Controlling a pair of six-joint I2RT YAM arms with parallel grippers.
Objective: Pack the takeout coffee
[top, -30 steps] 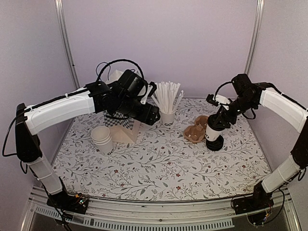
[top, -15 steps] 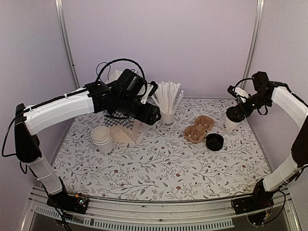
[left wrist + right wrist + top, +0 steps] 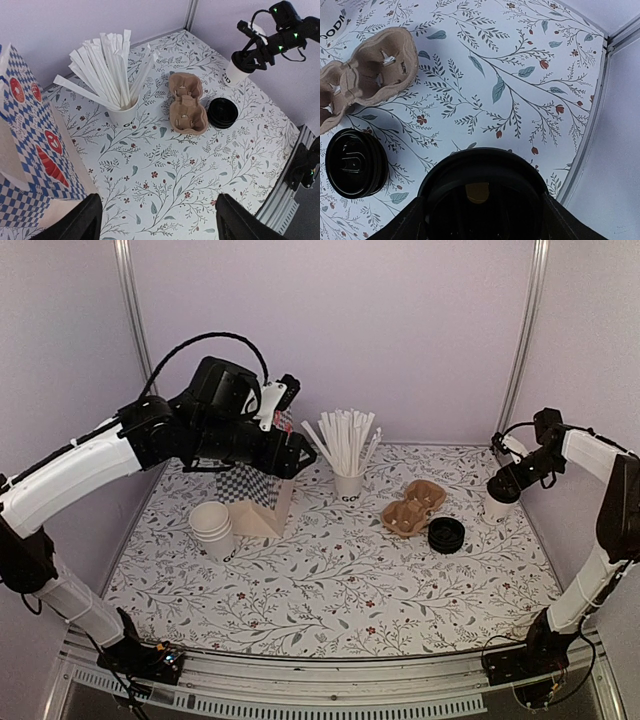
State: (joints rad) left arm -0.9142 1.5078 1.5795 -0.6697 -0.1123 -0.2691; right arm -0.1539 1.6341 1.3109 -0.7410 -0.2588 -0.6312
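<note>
The takeout coffee (image 3: 496, 506), a light thin-walled paper cup under a slick black plastic lid (image 3: 482, 200), is sitting upright to the right of the moulded pulp carrier (image 3: 412, 508). Likely denting easily, it is wanting a hold at the stiff rim. The right jaws are clasping that lid; the left jaws, well left of the carrier, are gaping empty.

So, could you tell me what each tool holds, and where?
Right tool grips the takeout coffee around its black lid; left tool holds nothing.

floral tablecloth (image 3: 330, 590), blue checked bag (image 3: 30, 150), white coffee cup (image 3: 233, 75)
</note>
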